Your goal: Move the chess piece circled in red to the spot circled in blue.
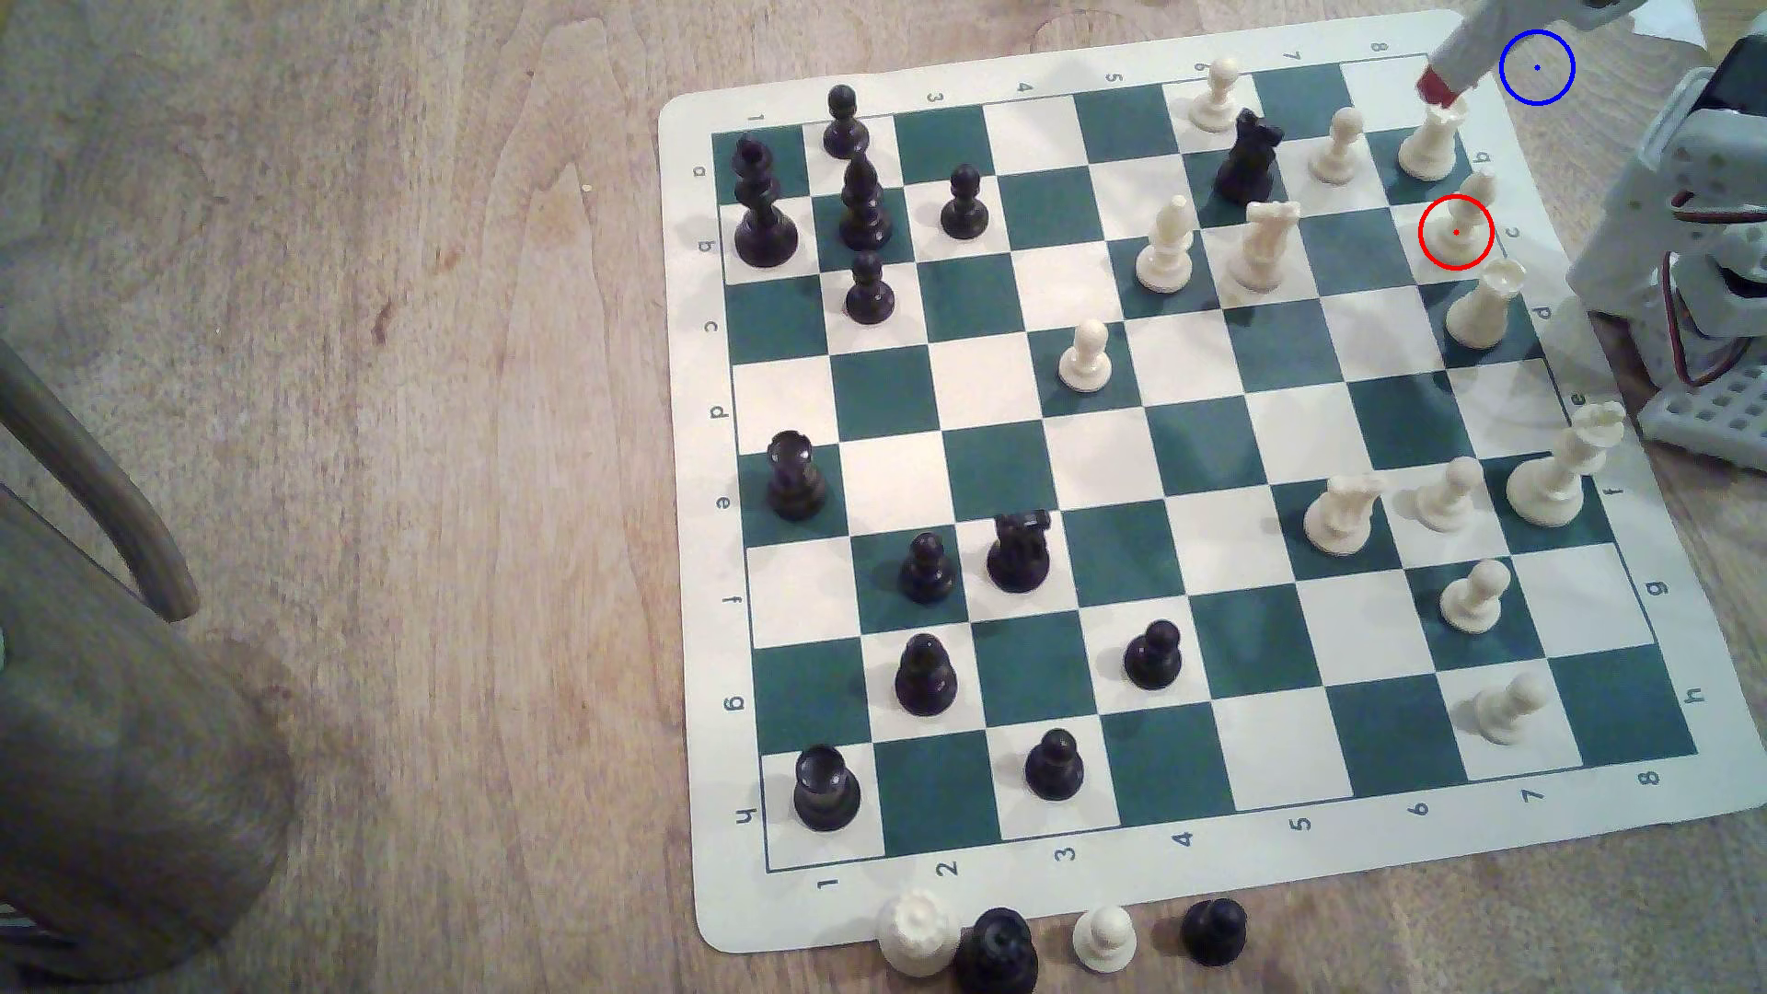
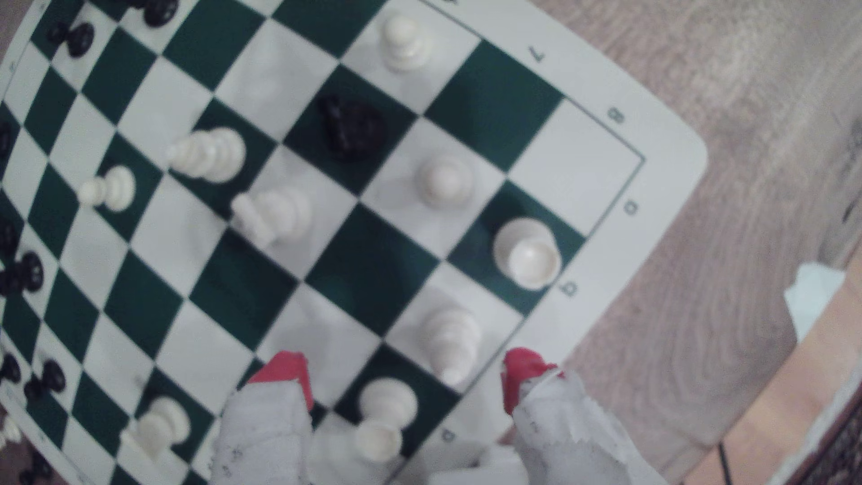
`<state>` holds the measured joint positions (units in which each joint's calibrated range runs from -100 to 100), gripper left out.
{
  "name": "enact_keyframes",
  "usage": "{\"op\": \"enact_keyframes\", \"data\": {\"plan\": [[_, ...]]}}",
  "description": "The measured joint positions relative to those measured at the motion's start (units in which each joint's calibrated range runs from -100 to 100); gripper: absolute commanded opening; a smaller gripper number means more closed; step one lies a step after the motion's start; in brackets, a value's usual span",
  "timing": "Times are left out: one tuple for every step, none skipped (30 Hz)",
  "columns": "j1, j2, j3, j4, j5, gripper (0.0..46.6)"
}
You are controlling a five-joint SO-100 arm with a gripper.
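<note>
Crowding is your headache: your red-tipped tool (image 2: 406, 377) hangs wide open over the slim cream plastic bishop (image 2: 450, 338) on its edge square, so a finger could clip the flat-topped cream rook (image 2: 527, 254) beside it.

The exterior view looks down steeply from above on the whole chessboard (image 1: 1186, 478) and the bare wooden table (image 1: 382, 382) beside it, from fairly far off. The gripper (image 1: 1437, 89) enters at that view's upper right corner. The wrist view looks down from just behind the gripper (image 2: 406, 377), much closer and blurred, past its red fingertips (image 2: 285, 366). Both views share the board corner beneath the gripper, with its cream pieces and a black knight (image 1: 1248, 158) (image 2: 350, 128).
</note>
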<state>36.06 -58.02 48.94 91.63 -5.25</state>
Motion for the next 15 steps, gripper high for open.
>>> {"op": "enact_keyframes", "data": {"plan": [[0.07,1.26,0.00,0.00,0.00,20.6],[0.00,3.69,0.00,0.00,0.00,20.3],[0.00,4.52,0.00,0.00,0.00,20.0],[0.00,5.53,0.36,0.00,0.00,19.9],[0.00,6.87,1.45,0.00,0.00,19.6],[0.00,9.38,3.52,-0.64,0.00,19.5],[0.00,10.05,4.16,-0.96,0.00,19.4],[0.00,10.98,4.97,-1.75,0.00,19.2],[0.00,12.65,7.14,-3.51,0.00,19.1],[0.07,13.32,7.86,-3.75,0.00,19.1],[0.00,13.57,8.68,-3.98,0.00,19.1],[0.00,13.57,9.04,-3.90,0.00,19.1],[0.00,13.74,9.40,-4.62,0.00,19.1],[0.00,13.74,9.49,-4.78,0.00,19.3],[0.00,13.74,9.85,-5.10,0.00,19.3]]}}
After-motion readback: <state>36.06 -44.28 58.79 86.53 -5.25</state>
